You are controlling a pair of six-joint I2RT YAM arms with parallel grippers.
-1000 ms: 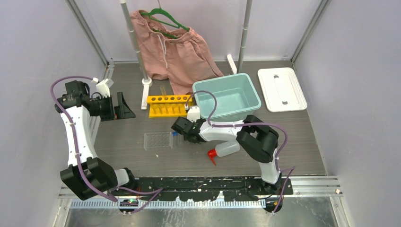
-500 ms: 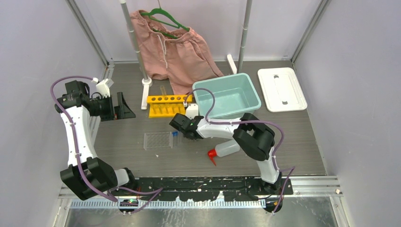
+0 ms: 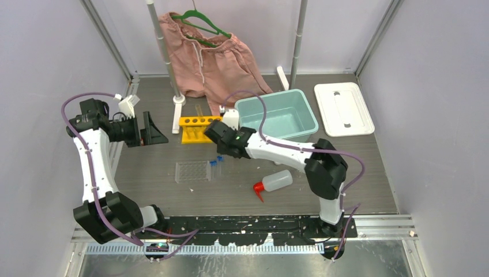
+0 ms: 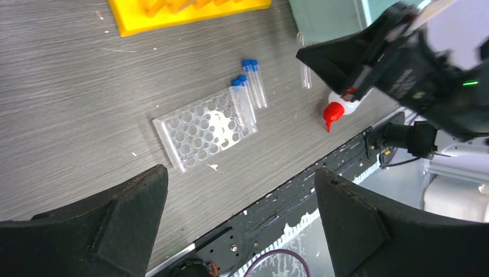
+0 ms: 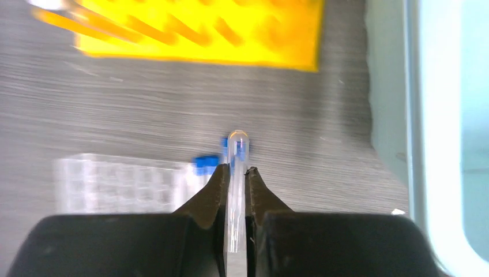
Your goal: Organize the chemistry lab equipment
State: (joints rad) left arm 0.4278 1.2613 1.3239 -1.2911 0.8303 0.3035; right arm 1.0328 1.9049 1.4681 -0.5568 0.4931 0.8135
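1. Left gripper: you have it raised at the far left of the table. Its jaws are spread wide with nothing between them. Its wrist camera looks down between both fingers onto the table.

2. Clear rack: lies flat on the table, left of centre, toward the near edge.

3. Blue-capped vials: several lie on their sides at the right end of the clear rack. One touches or overlaps that end, and the others are just beside it.

4. Yellow rack: stands behind the clear rack, its right end near the bin. A thin clear tube appears to stand tilted in its left part.

5. Pink shorts: hang on a green hanger at the back, and the hem reaches the table behind the yellow rack.

6. Right gripper: you have its jaws pinched nearly together on a clear glass tube. The tube is held lengthwise between the fingers, its rounded end past the fingertips. The gripper hangs over the table between the yellow rack and the vials, beside the bin's left wall.

7. White squeeze bottle: lies on its side, right of centre. Its red nozzle points left and toward the near edge. It is apart from both grippers.

8. Teal bin: sits open at centre-right, toward the back.

9. White lid: lies flat to the right of the bin, not touching it.
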